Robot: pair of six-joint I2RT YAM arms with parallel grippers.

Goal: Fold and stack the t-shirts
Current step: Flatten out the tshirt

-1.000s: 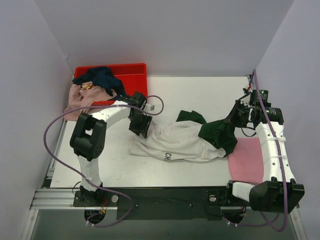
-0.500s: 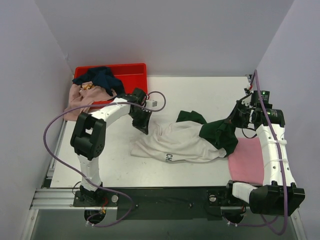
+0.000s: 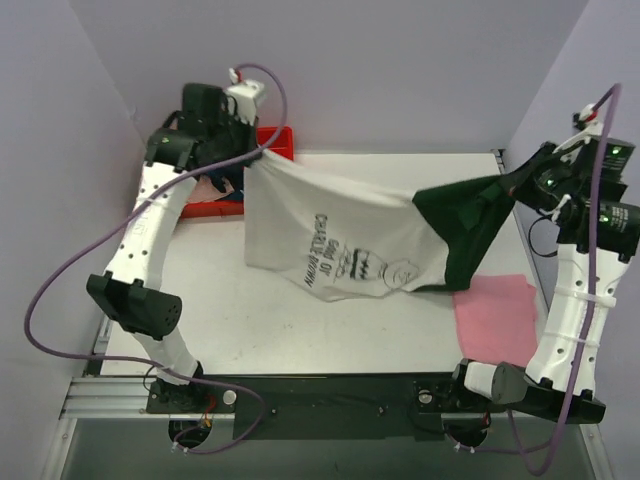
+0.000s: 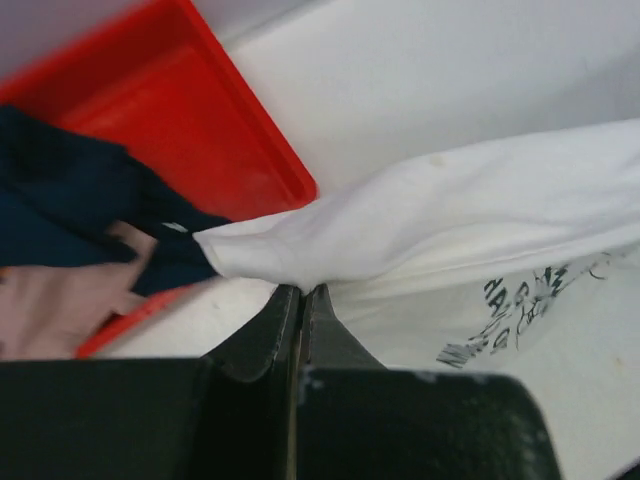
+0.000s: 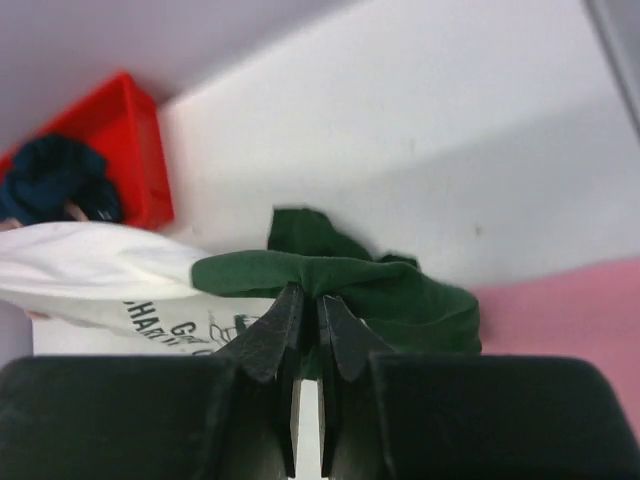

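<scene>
- The left pincer is clamped tight on a white corner of the printed t-shirt, up beside the red crate.
- The right pincer is pinched closed on the same shirt's dark green part, at the right side of the worktop.
- The shirt hangs stretched between the two, black lettering showing.
- A bright pink t-shirt lies flat at the near right.
- A navy tee and a dusty pink tee sit bunched at the crate.

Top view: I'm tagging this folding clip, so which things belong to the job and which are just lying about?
Job: white and green t-shirt, pink t-shirt, navy t-shirt, dusty pink t-shirt.
Lying about: red crate, table.
</scene>
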